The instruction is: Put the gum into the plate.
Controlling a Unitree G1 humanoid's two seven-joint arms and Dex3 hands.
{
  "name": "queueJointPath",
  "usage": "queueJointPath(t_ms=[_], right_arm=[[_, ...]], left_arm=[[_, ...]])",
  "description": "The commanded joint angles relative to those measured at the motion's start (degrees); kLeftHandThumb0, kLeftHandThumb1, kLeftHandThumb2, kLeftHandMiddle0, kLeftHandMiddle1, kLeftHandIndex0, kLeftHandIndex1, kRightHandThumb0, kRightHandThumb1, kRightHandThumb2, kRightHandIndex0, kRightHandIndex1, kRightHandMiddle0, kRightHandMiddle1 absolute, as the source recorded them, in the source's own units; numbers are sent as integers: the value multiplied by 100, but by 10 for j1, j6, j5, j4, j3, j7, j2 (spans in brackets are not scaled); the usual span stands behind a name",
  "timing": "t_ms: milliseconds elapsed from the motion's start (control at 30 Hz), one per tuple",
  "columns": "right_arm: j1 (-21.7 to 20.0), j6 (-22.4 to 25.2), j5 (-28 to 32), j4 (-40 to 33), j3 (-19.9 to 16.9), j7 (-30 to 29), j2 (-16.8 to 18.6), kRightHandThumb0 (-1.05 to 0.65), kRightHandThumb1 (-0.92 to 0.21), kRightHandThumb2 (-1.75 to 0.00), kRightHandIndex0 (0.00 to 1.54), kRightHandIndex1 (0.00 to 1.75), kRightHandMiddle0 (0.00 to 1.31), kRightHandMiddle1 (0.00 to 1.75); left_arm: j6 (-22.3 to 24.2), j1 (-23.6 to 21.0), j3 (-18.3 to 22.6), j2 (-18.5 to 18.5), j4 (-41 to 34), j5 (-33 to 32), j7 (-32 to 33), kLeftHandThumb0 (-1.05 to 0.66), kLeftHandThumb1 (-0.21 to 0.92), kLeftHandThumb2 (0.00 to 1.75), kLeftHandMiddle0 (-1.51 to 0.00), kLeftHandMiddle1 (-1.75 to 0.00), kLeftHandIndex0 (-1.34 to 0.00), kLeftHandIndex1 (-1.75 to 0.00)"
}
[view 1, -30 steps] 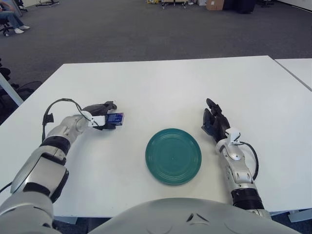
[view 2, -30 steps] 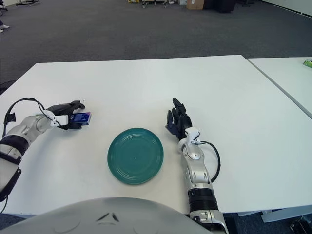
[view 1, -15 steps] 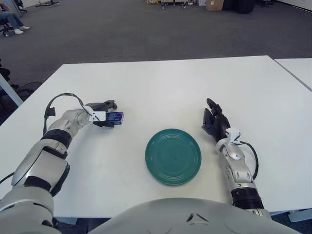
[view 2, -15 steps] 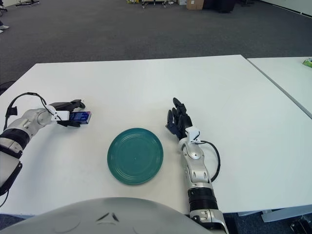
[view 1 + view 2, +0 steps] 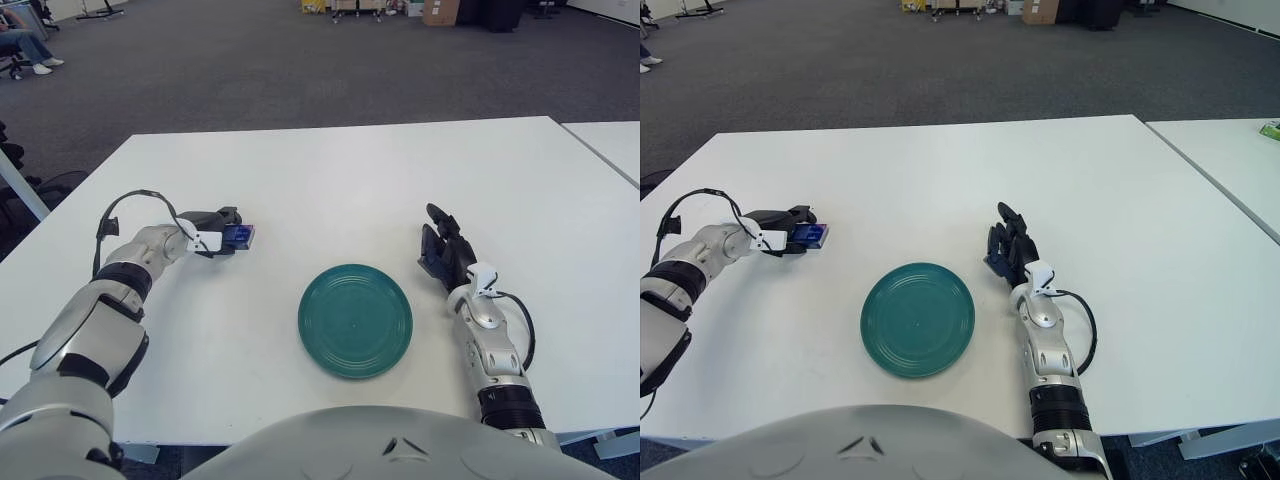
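Observation:
A small blue gum pack [image 5: 238,236] is in my left hand [image 5: 214,241], whose dark fingers are closed around it just above the white table [image 5: 330,175], left of centre. A round green plate [image 5: 355,320] lies on the table near the front, to the right of the gum and apart from it. My right hand [image 5: 443,252] rests on the table just right of the plate with its fingers spread and holds nothing.
A second white table [image 5: 1230,160] stands to the right across a narrow gap. Grey carpet floor [image 5: 250,70] lies beyond the far edge, with boxes and chairs far back.
My left hand has lifted and turned slightly with the gum pack, which now sits a little higher. The right hand and plate have not moved.

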Motion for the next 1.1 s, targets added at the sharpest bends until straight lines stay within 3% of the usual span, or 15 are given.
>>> queueJointPath(t_ms=[0, 200, 433, 633, 833, 1067], right_arm=[[11, 43, 6, 25, -10, 3, -7, -72, -92, -86, 12, 1, 0, 36], [13, 48, 8, 18, -10, 5, -6, -73, -92, -86, 13, 1, 0, 35], [16, 52, 9, 10, -11, 5, -3, -72, -92, -85, 14, 1, 0, 36], [20, 54, 7, 0, -11, 4, -3, -72, -92, -84, 15, 1, 0, 37], [20, 56, 3, -1, -12, 2, -6, -72, -92, -84, 15, 1, 0, 37], [21, 52, 7, -3, -14, 2, -3, -72, -92, -83, 15, 1, 0, 36]], left_arm=[[-13, 120, -95, -63, 58, 77, -73, -38, 92, 17, -56, -4, -57, -135], [-17, 124, -106, -61, 62, 79, -68, -38, 90, 18, -55, -3, -60, -133], [-23, 127, -123, -62, 72, 89, -56, -40, 71, 50, -56, -1, -65, -134], [-14, 133, -140, -66, 85, 103, -20, -41, 62, 67, -57, 0, -64, -140], [6, 134, -147, -68, 90, 98, -11, -40, 60, 76, -57, 0, -58, -149], [24, 138, -112, -55, 91, 52, -37, -40, 61, 76, -55, 0, -56, -151]])
